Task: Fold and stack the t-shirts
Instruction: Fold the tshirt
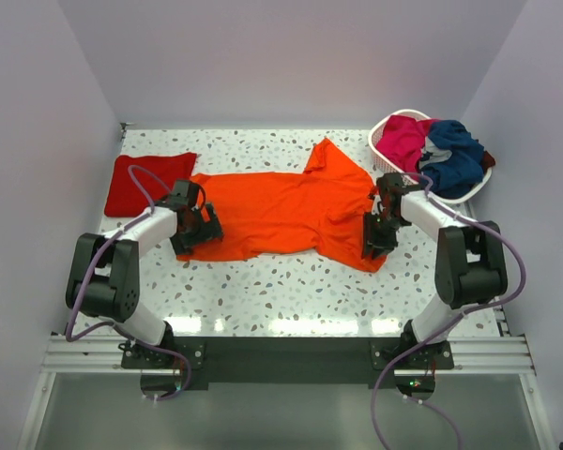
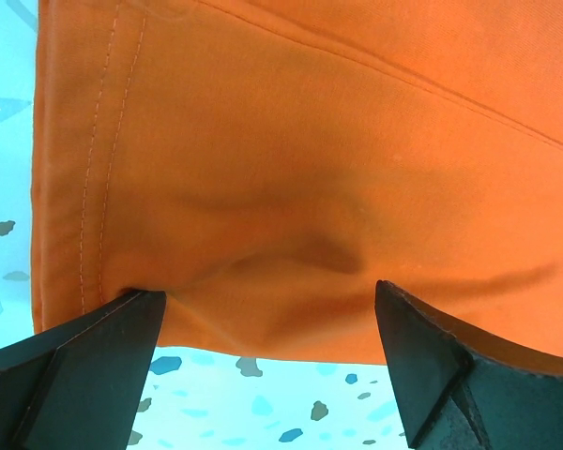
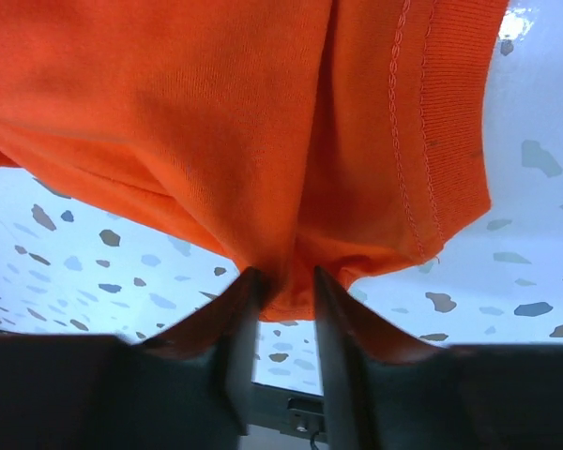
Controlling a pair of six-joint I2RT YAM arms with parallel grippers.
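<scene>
Lying flat across the middle of the white speckled table (image 1: 263, 291), the large bright orange short-sleeved cloth t-shirt (image 1: 281, 211) stretches from left to right in the top view, with one sleeve pointing toward the upper centre. A darker red cloth t-shirt (image 1: 145, 183), folded into a rectangle, sits at the upper left, just beside the orange t-shirt. At the upper right, a white plastic lattice basket (image 1: 383, 131) holds a magenta cloth t-shirt (image 1: 405, 139) and a navy cloth t-shirt (image 1: 455, 155). The black left gripper (image 1: 199, 228) rests at the orange t-shirt's left end, and the black right gripper (image 1: 375, 234) at its right end. In the left wrist view the two dark fingers (image 2: 84, 366) stand wide apart, and the stitched hem of the orange t-shirt lies unclamped on the table between them. In the right wrist view the fingers (image 3: 230, 347) sit nearly together, pinching a bunched fold of the orange t-shirt's edge, with the table showing below it.
</scene>
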